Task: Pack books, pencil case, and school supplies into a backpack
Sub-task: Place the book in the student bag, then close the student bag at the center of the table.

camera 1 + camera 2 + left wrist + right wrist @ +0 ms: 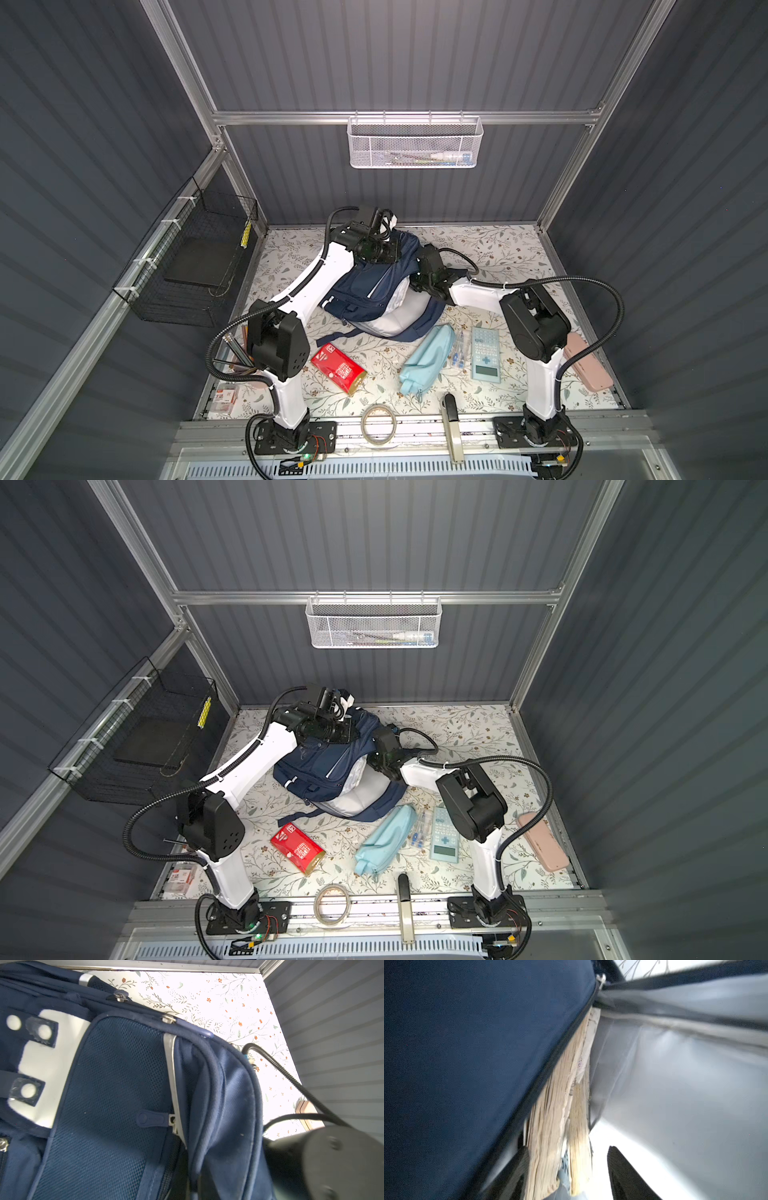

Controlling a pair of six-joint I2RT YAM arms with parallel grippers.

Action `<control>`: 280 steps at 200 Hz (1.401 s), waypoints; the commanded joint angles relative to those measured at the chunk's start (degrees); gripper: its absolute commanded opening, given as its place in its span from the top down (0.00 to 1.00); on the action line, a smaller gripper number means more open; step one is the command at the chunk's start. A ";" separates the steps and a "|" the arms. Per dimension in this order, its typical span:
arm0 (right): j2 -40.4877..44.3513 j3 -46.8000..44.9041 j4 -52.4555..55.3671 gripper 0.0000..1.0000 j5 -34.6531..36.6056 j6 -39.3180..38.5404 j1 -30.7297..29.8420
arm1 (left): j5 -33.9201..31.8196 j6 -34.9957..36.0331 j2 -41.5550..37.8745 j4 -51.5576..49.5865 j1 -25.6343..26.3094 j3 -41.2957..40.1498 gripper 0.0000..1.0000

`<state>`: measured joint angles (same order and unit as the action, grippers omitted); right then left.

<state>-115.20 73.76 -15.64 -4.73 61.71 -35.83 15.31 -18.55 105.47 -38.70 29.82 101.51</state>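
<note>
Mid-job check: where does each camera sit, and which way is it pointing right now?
Top views: high over the near edge, looking down on the backpack; left arm, right arm show.
Left wrist: over the backpack's front, facing the right wall; right arm shows.
Right wrist: at the backpack's mouth, facing the books; fingers show.
Shared: all see the backpack.

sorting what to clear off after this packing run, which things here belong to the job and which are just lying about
For the job: backpack, books in its opening, pale-blue pencil case, calculator, clear packet, red pack.

Just lying about: tape roll, cup of pencils, pink case, beige-handled tool.
</note>
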 commanded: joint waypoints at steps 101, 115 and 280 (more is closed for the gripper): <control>-5.45 0.96 -7.94 0.53 -3.32 3.33 1.25 | 3.10 -0.55 -5.11 3.09 1.11 -1.52 1.00; -1.24 -3.17 -6.45 0.47 -3.89 2.65 2.15 | 0.89 -0.52 -4.97 3.70 1.02 -2.42 1.00; 35.94 -31.07 18.21 0.18 -9.94 -9.41 9.36 | -0.61 -6.51 1.65 13.55 1.72 -6.94 0.42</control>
<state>-77.28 43.44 5.30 -12.08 53.78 -26.28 14.63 -24.21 107.66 -27.51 31.64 95.37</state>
